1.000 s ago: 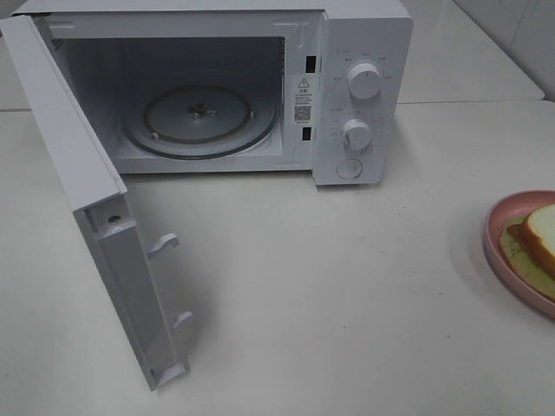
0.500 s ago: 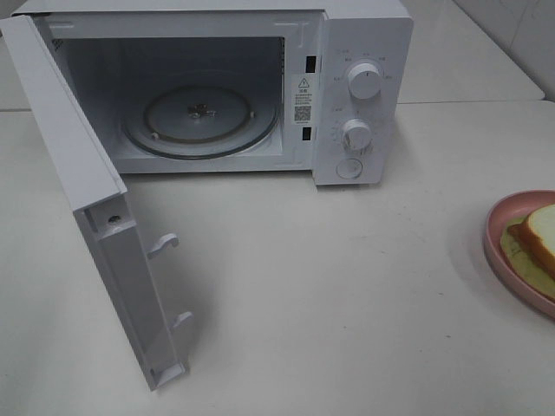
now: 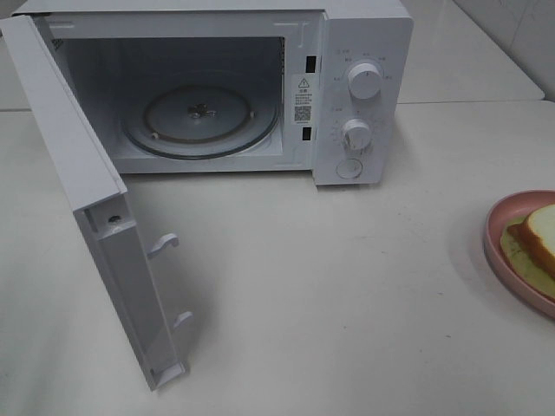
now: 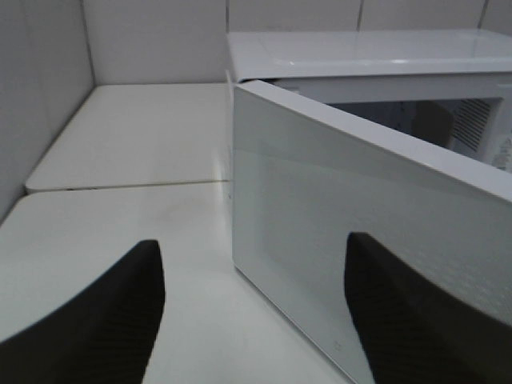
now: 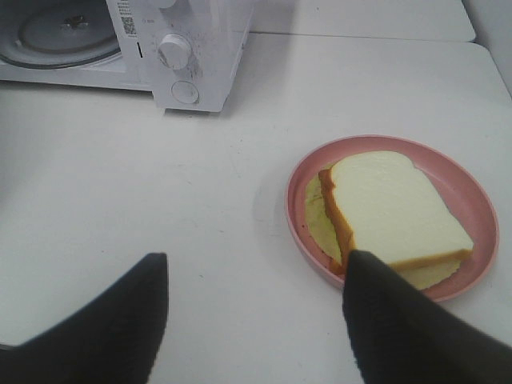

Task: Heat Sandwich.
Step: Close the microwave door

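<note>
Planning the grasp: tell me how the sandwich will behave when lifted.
The sandwich looks soft, so it would probably squash under a firm pinch. Its layers sit loosely stacked and may slide apart. Lettuce overhangs the bread, so it could flop or drop out.

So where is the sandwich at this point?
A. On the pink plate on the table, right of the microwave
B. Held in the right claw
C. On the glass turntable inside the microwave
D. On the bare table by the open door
A: the sandwich lies on the pink plate on the table, while the microwave stands open with its turntable bare.
</note>
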Tool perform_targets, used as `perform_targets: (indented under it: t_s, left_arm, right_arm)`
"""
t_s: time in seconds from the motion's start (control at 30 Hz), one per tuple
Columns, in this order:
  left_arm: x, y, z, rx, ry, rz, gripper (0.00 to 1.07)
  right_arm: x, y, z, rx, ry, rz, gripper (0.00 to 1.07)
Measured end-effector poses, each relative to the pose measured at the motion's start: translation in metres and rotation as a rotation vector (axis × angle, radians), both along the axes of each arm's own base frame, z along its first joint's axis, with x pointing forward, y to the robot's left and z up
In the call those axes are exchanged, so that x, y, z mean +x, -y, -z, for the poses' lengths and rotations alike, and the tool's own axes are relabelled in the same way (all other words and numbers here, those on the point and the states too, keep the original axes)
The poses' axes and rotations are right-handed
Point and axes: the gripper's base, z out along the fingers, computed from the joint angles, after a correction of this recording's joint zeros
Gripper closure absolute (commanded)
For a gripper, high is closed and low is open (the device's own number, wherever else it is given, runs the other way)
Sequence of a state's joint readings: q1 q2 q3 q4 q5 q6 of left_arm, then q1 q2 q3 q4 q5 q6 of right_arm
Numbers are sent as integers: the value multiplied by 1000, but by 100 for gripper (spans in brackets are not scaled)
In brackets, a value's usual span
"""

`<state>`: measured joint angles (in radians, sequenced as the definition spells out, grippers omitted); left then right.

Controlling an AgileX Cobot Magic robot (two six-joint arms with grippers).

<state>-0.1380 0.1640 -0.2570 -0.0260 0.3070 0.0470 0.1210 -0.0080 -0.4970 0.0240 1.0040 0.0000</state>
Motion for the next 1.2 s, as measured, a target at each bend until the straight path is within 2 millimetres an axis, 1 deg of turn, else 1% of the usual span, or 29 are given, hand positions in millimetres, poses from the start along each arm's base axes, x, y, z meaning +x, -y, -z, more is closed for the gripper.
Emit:
perform_targets:
  t_s: [0.1, 0.13, 0.2, 0.23, 0.27, 0.33, 0.37, 0.4, 0.43, 0.5, 0.53, 0.57, 0.6, 0.7, 0.73, 0.8, 0.9, 0.93, 1.0, 1.13, 1.2]
  left_arm:
    - [12, 7, 3, 9, -50, 70, 45]
    - [12, 7, 3, 9, -50, 70, 45]
    - [18, 10, 3, 10, -52, 94, 45]
    - [24, 13, 3, 11, -58, 115, 45]
    - [24, 13, 3, 11, -58, 115, 45]
    - [31, 17, 4, 13, -64, 135, 46]
    - [39, 21, 6, 18, -81, 151, 54]
    - [39, 21, 6, 18, -81, 151, 54]
    - [42, 23, 6, 18, -82, 157, 61]
    - [53, 28, 10, 24, -101, 175, 78]
    - [56, 30, 12, 27, -112, 181, 101]
    - [56, 30, 12, 27, -112, 181, 101]
    - [59, 32, 13, 29, -120, 183, 107]
    - [73, 36, 23, 41, -178, 183, 107]
    - [73, 36, 23, 41, -178, 183, 107]
    - [81, 39, 27, 19, -180, 176, 107]
    - [87, 41, 28, 4, -169, 172, 107]
    - [93, 43, 30, 1, -158, 171, 107]
    - [95, 44, 31, -2, -147, 171, 107]
    - [110, 50, 41, 20, -141, 185, 107]
    - [113, 51, 44, 29, -144, 191, 107]
  right_arm:
    - [0, 0, 0, 0, 0, 0, 45]
    - [0, 0, 0, 0, 0, 0, 45]
    - [0, 0, 0, 0, 0, 0, 45]
    - [0, 0, 0, 0, 0, 0, 45]
    - [0, 0, 0, 0, 0, 0, 45]
    - [0, 0, 0, 0, 0, 0, 45]
    - [0, 0, 0, 0, 0, 0, 45]
    - [0, 0, 0, 0, 0, 0, 45]
    - [0, 0, 0, 0, 0, 0, 45]
    - [0, 0, 0, 0, 0, 0, 45]
    - [0, 0, 0, 0, 0, 0, 45]
    - [0, 0, 0, 0, 0, 0, 45]
    - [0, 0, 0, 0, 0, 0, 45]
    - [0, 0, 0, 0, 0, 0, 45]
    - [0, 0, 0, 0, 0, 0, 45]
    - [0, 0, 0, 0, 0, 0, 45]
    - [0, 0, 0, 0, 0, 0, 45]
    - [0, 0, 0, 0, 0, 0, 45]
    - [0, 0, 0, 0, 0, 0, 46]
    - [0, 0, 0, 0, 0, 0, 48]
    - [0, 0, 0, 0, 0, 0, 48]
